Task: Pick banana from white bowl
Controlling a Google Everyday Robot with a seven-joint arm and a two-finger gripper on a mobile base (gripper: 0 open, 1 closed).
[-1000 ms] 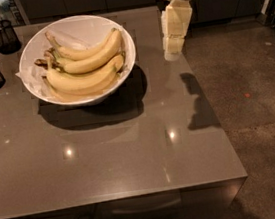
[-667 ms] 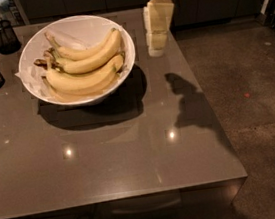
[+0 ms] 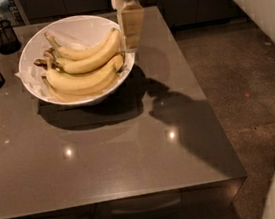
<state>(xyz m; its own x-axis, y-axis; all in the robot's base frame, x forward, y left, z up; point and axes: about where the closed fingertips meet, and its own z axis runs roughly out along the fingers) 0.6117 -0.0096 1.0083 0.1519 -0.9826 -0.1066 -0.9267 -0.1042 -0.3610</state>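
We found the gripper at the top centre of the frame, hanging downward over the right rim of the white bowl. Whether it stood parted or closed could not be determined, and we saw nothing in its hold.

The banana lay uppermost in the bowl, in the upper-centre left of the frame. Its dark tip pointed toward the gripper and its stem toward the bowl's left side. We could not confirm contact between the tip and the gripper (they appeared just beside each other). The other bananas lay stacked beneath it on crumpled white paper.

The bowl sat on a glossy grey table. A dark wire-mesh cup stood in the upper left corner, apart from the bowl.
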